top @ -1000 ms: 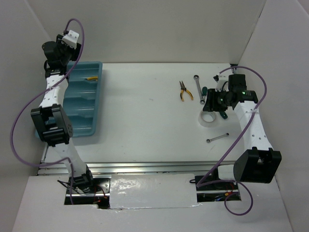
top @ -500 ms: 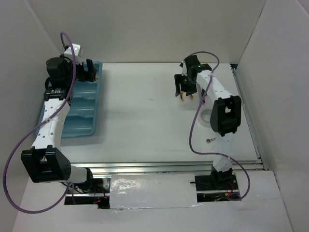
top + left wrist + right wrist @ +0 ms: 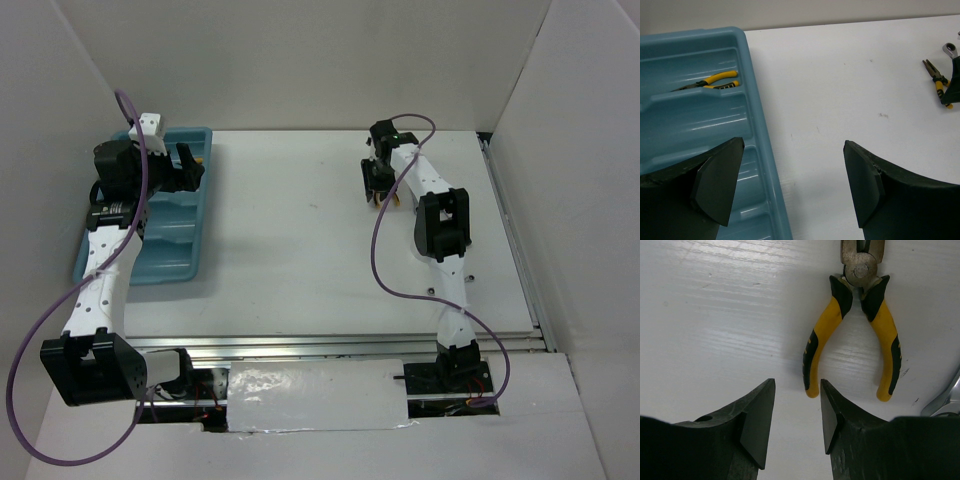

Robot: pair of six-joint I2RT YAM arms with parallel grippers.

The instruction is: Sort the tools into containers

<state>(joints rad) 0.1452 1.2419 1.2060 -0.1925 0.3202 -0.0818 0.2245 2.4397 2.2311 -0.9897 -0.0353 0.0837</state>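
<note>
Pliers [image 3: 859, 271] lengthwise, handles toward right pincer [image 3: 797, 405]

The tray [image 3: 760, 125] is glossy light blue plastic with soft highlights along its smooth ridges. The desk [image 3: 715, 315] is white and smooth, with a faint streaky sheen. The pliers [image 3: 850, 340] have a dull grey metal head and smooth yellow-and-black coated handles. The wrench [image 3: 942, 400] is bright polished metal. The left end effector [image 3: 794, 182] and right end effector [image 3: 797, 410] are matt black, finely grained plastic.

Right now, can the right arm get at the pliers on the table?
Probably yes: the right gripper hovers just short of the pliers, jaws apart, with only bare table between them.
</note>
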